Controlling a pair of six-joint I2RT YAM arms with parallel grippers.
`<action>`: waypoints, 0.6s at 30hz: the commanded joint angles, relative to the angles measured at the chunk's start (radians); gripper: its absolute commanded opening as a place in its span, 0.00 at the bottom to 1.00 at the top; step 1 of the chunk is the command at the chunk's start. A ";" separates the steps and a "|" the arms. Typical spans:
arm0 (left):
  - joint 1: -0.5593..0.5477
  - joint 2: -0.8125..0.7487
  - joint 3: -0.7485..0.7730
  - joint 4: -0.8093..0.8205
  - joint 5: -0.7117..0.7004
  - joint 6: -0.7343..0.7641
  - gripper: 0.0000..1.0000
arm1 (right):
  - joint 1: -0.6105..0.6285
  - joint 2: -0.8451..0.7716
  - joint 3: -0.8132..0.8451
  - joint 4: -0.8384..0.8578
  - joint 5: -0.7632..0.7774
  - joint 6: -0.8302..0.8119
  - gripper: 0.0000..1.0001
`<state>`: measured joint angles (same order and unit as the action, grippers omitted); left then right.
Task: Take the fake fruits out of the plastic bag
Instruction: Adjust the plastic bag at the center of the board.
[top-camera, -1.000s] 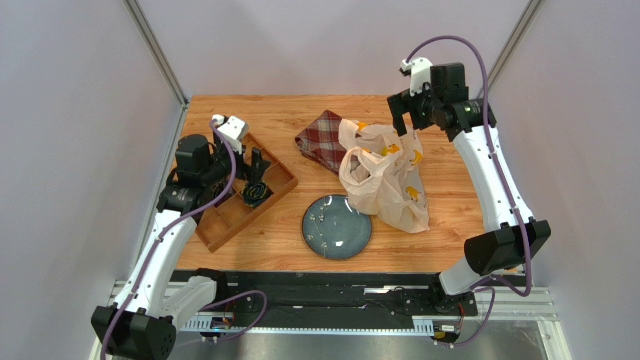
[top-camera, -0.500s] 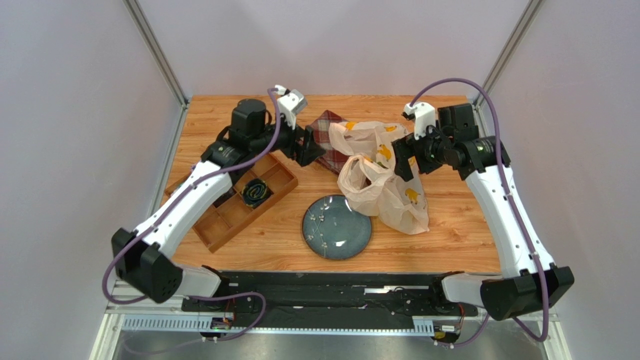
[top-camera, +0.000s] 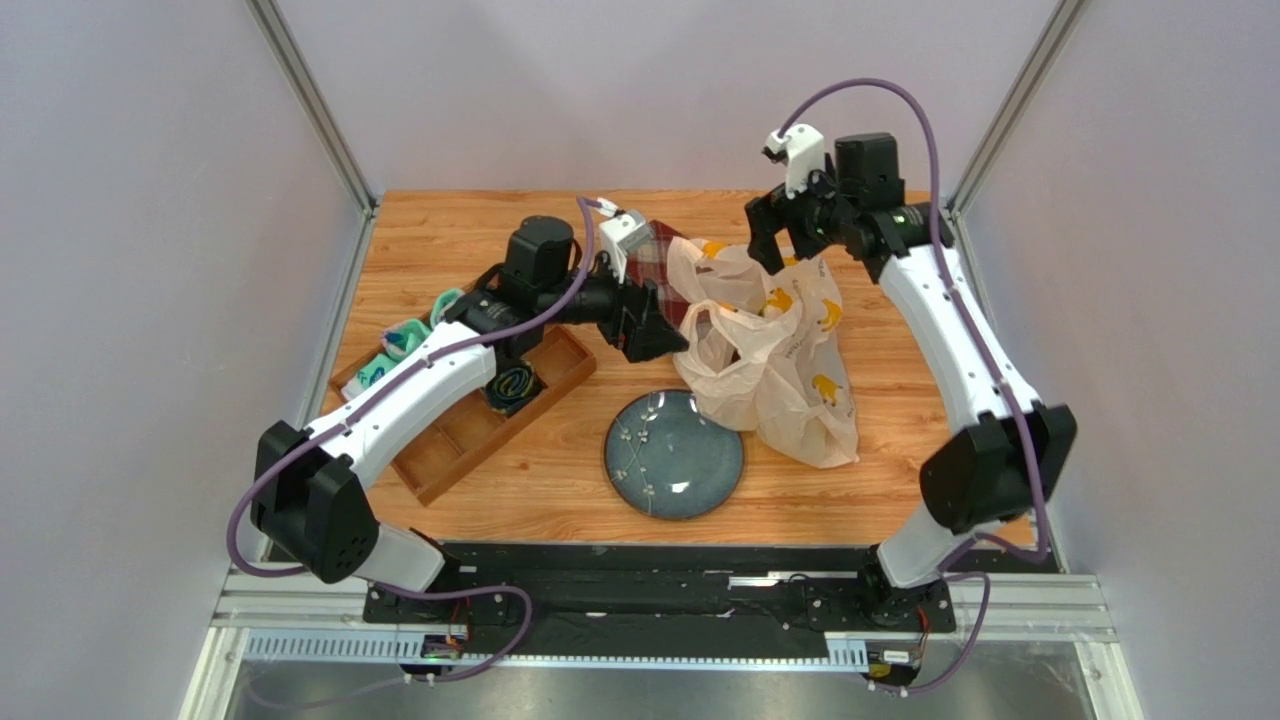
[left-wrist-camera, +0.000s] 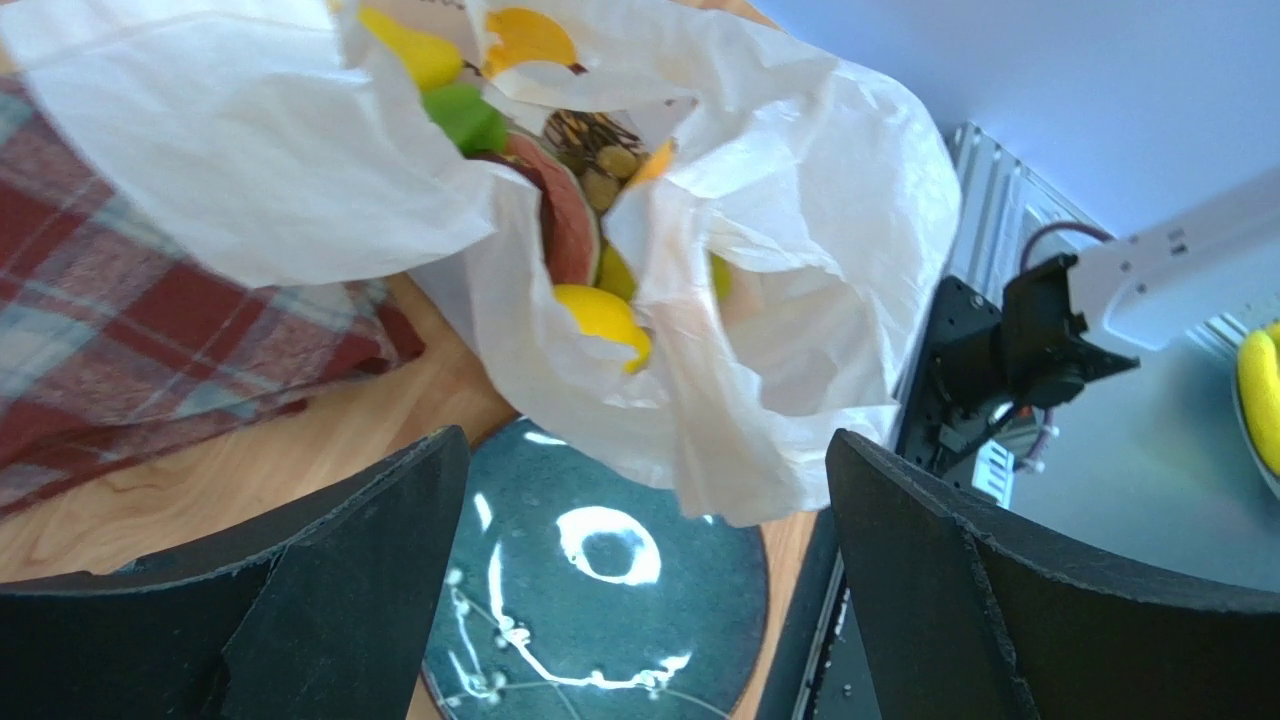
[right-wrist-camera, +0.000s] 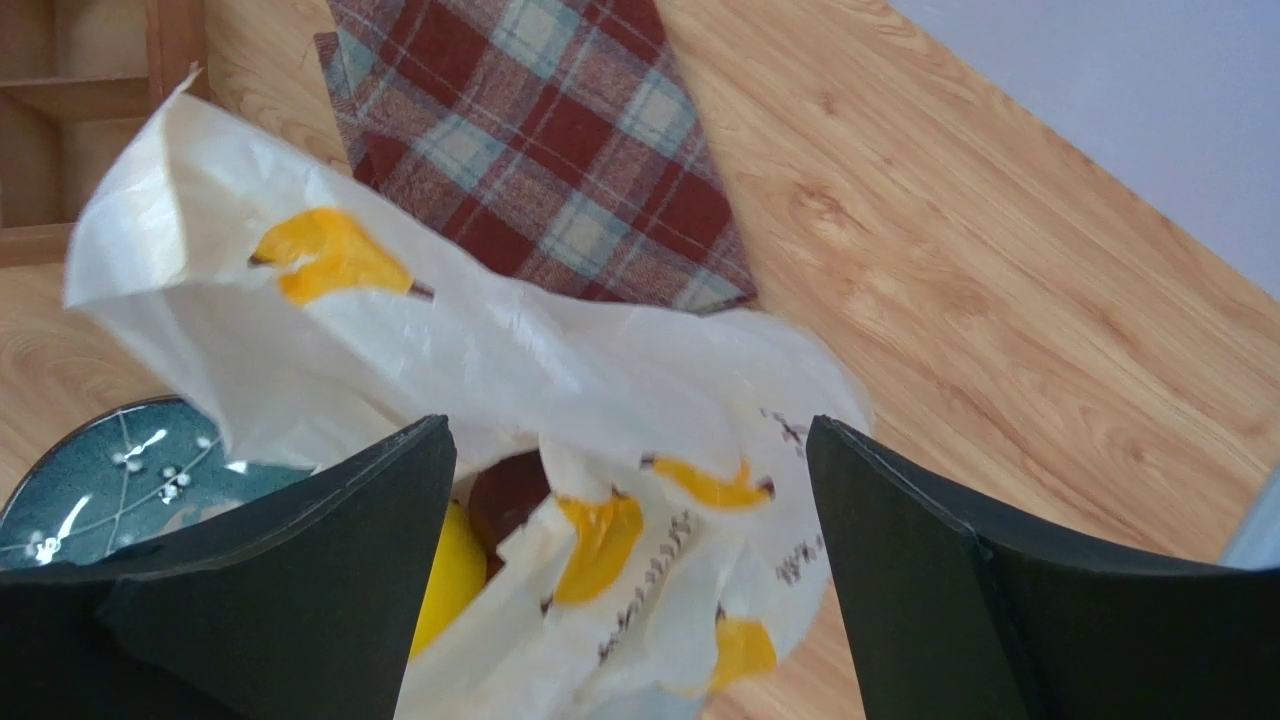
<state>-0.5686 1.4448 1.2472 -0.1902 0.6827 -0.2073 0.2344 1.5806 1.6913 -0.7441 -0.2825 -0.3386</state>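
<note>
Released left gripper (top-camera: 652, 320) and right gripper (top-camera: 775, 248) hover at the plastic bag's (top-camera: 784, 378) edges.

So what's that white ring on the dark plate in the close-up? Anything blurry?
Left wrist view: likely a light's reflection on the glossy plate; the plastic bag looks washed out. Right wrist view: slightly blurry, evenly lit. Top view: a smaller glint on the plate.

Crinkly thin plastic bag (top-camera: 774, 368), woven plaid cloth (right-wrist-camera: 556, 135), glossy plate (top-camera: 673, 453), wooden table (top-camera: 451, 225).
</note>
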 joint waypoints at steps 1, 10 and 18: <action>-0.051 -0.034 0.018 0.037 0.046 0.020 0.99 | 0.022 0.134 0.114 0.052 -0.142 -0.053 0.93; -0.093 0.028 0.046 0.003 -0.071 0.051 0.79 | 0.057 0.291 0.275 -0.026 -0.233 -0.080 0.93; -0.093 0.057 0.092 -0.012 -0.052 0.105 0.35 | 0.098 0.303 0.259 -0.080 -0.189 -0.157 0.93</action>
<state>-0.6598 1.4982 1.2926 -0.2134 0.6182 -0.1436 0.3012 1.8812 1.9667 -0.8246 -0.5251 -0.4320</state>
